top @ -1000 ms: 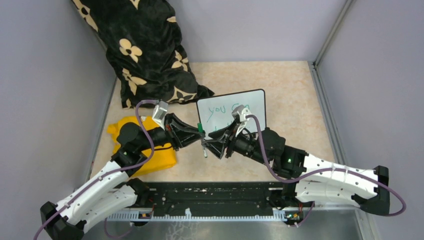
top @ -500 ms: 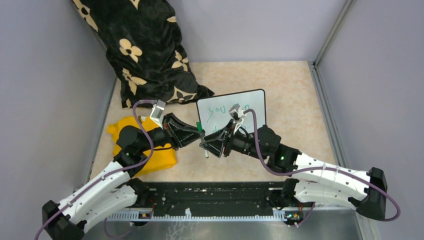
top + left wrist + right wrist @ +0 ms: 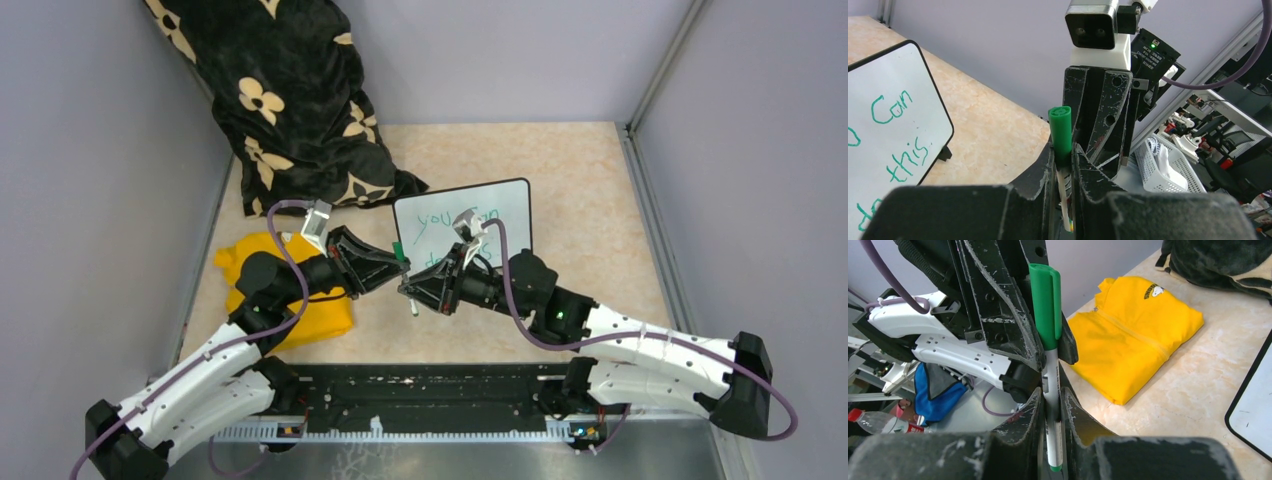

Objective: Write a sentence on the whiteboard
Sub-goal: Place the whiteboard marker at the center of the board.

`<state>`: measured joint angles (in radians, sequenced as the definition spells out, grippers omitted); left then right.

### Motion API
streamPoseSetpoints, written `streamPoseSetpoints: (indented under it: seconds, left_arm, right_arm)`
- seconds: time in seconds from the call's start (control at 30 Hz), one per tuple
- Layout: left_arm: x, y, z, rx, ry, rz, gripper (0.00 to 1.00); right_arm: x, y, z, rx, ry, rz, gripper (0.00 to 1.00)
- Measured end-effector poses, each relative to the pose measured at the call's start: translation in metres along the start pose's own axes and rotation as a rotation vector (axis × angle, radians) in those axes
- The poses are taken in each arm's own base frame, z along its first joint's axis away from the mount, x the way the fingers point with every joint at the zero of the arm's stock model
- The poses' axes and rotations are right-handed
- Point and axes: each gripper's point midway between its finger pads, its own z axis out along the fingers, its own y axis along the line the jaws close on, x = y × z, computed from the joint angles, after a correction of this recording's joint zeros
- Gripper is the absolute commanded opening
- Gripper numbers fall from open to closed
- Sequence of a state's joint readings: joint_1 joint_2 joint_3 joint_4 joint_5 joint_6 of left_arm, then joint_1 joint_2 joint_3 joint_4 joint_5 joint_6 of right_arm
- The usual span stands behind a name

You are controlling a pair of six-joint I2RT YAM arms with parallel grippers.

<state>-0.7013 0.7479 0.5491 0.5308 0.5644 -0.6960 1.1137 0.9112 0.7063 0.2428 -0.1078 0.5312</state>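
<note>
The whiteboard point(image 3: 508, 208) stands tilted at the table's middle, and the sentence point(image 3: 441, 219) on it is green handwriting, partly hidden by the right arm. In the left wrist view the whiteboard point(image 3: 903, 75) shows "Can" and "this" of the sentence point(image 3: 892, 107). In front of it both grippers meet on one marker point(image 3: 405, 277). My left gripper point(image 3: 397, 262) is shut on its green cap point(image 3: 1060, 131). My right gripper point(image 3: 416, 292) is shut on the white barrel point(image 3: 1051, 385), with the cap point(image 3: 1044, 305) sticking out beyond its fingers.
A folded yellow cloth point(image 3: 322, 310) lies left of the grippers, under the left arm. A black bag with cream flowers point(image 3: 290, 100) fills the back left corner. Grey walls close in on three sides, and the arms' base rail point(image 3: 430, 395) runs along the near edge.
My right gripper has moved a little to the left and closed its jaws on the marker's barrel. The left gripper has held the cap without moving.
</note>
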Motion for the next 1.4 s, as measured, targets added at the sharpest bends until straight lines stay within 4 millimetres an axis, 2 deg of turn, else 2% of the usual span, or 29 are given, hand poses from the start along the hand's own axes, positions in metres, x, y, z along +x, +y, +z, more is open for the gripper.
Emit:
streamPoseSetpoints:
  seconds: [0.1, 0.3, 0.43, 0.57, 1.03, 1.17, 1.33, 1.37, 1.4]
  left_arm:
    - [0.0, 0.002, 0.0, -0.006, -0.001, -0.003, 0.18]
    - [0.003, 0.005, 0.001, -0.017, 0.007, -0.005, 0.51]
    - [0.003, 0.009, 0.0, -0.034, 0.003, -0.002, 0.57]
    - [0.003, 0.012, 0.0, -0.048, -0.006, -0.002, 0.59]
    - [0.024, 0.019, 0.004, -0.036, 0.075, -0.082, 0.47]
    - [0.023, 0.014, 0.004, -0.016, 0.076, -0.094, 0.31]
    - [0.021, 0.01, 0.004, -0.001, 0.07, -0.094, 0.0]
    - [0.021, 0.01, 0.004, -0.001, 0.068, -0.094, 0.0]
    - [0.021, 0.009, 0.003, 0.001, 0.067, -0.094, 0.0]
  right_arm:
    - [0.001, -0.001, 0.0, 0.0, 0.003, -0.012, 0.0]
    - [0.001, -0.003, 0.0, 0.001, 0.006, -0.035, 0.0]
    - [0.003, -0.005, -0.001, 0.006, 0.015, -0.052, 0.0]
    - [0.007, -0.008, -0.001, 0.015, 0.031, -0.068, 0.0]
    - [0.007, -0.014, -0.002, 0.045, 0.028, -0.082, 0.0]
    - [0.005, -0.015, -0.002, 0.053, 0.022, -0.082, 0.0]
    - [0.003, -0.014, -0.003, 0.053, 0.014, -0.081, 0.0]
    - [0.003, -0.014, -0.003, 0.053, 0.014, -0.081, 0.03]
    - [0.003, -0.014, -0.003, 0.053, 0.014, -0.08, 0.15]
